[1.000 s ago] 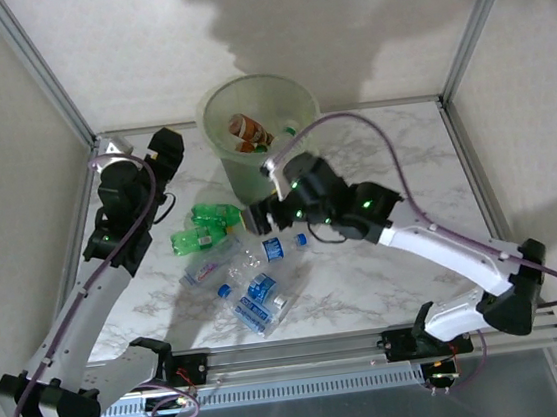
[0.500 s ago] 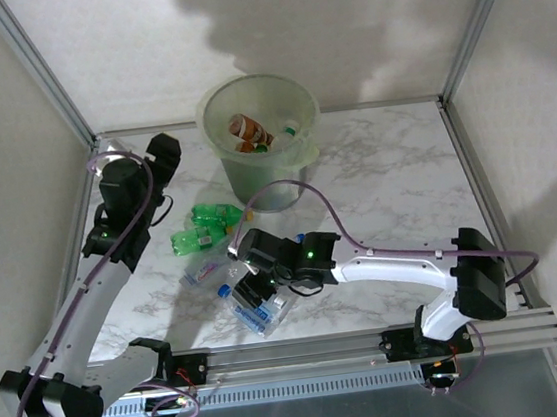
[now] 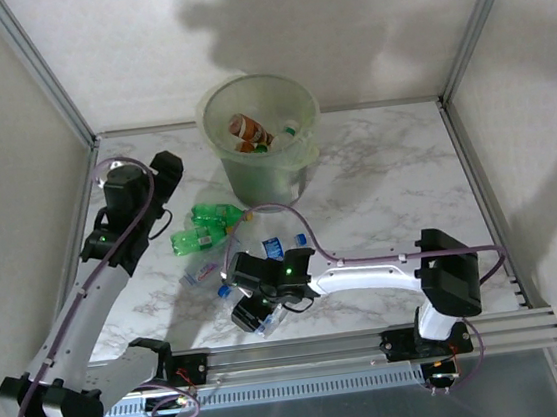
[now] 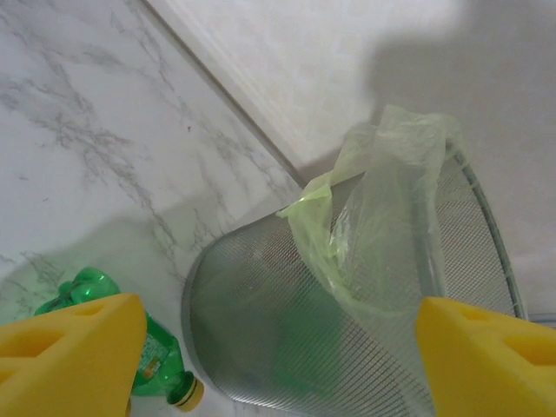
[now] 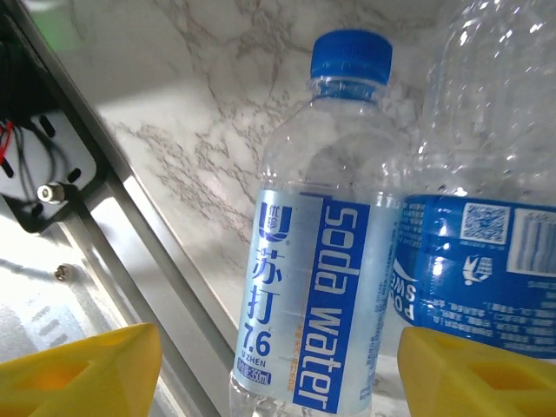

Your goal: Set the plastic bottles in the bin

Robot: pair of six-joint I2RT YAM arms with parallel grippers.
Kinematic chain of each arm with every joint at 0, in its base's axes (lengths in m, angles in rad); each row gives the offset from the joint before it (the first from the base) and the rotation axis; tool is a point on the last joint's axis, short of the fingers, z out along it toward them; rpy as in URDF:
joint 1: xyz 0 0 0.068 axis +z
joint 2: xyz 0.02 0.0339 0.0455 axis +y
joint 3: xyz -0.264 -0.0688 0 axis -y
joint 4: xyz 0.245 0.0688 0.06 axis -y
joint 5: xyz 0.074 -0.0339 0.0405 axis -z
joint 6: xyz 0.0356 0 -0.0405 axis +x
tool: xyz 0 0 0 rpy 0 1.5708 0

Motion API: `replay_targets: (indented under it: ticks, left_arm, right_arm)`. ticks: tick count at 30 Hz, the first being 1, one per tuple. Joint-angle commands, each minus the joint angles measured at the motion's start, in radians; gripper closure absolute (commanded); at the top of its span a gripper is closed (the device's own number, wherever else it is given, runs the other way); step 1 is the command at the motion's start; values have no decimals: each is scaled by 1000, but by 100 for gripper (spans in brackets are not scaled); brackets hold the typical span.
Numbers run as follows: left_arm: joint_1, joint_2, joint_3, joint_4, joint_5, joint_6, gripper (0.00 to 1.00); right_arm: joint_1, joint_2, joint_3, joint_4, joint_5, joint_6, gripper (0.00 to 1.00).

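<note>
Bin (image 3: 255,176) stands upright at the back of the table (image 3: 386,176), centre-left. Inside is an orange-label bottle (image 3: 246,128) plus more by the far rim, count unclear. In the left wrist view its wall is grey mesh with a pale-green liner (image 4: 382,174) draped over the rim.

All bottles on the table lie flat. 2 green bottles (image 3: 215,216) sit side by side just in front of the bin. A cluster of clear bottles (image 3: 275,248) with blue labels lies nearer the arms, between the green pair and the front rail (image 3: 325,349).

Right gripper (image 3: 253,315) is down on the near end of that cluster. In the right wrist view a soda water bottle (image 5: 321,261) with a blue cap sits between the 2 yellow fingers (image 5: 78,369). Jaws are apart with a visible gap on 1 side, so not clamped. A second clear bottle (image 5: 486,234) lies right beside it, whether touching I cannot tell.

Left gripper (image 3: 168,166) hovers left of the bin, well apart from the cluster. Its jaws are spread wide with nothing gripped. Its camera faces the bin wall, with 1 green bottle and its yellow cap (image 4: 187,395) low in frame.
</note>
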Motion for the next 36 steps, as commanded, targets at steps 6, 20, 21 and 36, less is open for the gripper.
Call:
replay_targets:
  ticks: [6, 20, 21, 36]
  left_arm:
    - [9, -87, -75, -84, 43, 15, 17]
    - [9, -115, -90, -89, 40, 31, 16]
    - [9, -117, -92, -87, 41, 31, 16]
    - [-10, -68, -5, -17, 271, 80, 17]
  right_arm:
    - [46, 116, 39, -84, 83, 59, 26]
    - [67, 223, 122, -167, 222, 78, 45]
    - [68, 212, 118, -165, 228, 76, 48]
    - [25, -146, 54, -22, 424, 6, 54]
